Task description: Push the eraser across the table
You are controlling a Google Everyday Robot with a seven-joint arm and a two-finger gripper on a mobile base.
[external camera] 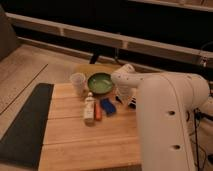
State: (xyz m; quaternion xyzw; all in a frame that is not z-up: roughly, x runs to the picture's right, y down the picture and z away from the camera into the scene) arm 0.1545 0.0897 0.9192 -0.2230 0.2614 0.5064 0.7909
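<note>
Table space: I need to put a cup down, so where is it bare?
The table is bare across its near half, below the orange stick. The far end is crowded: cup, green bowl, blue block, with the gripper beside them.
</note>
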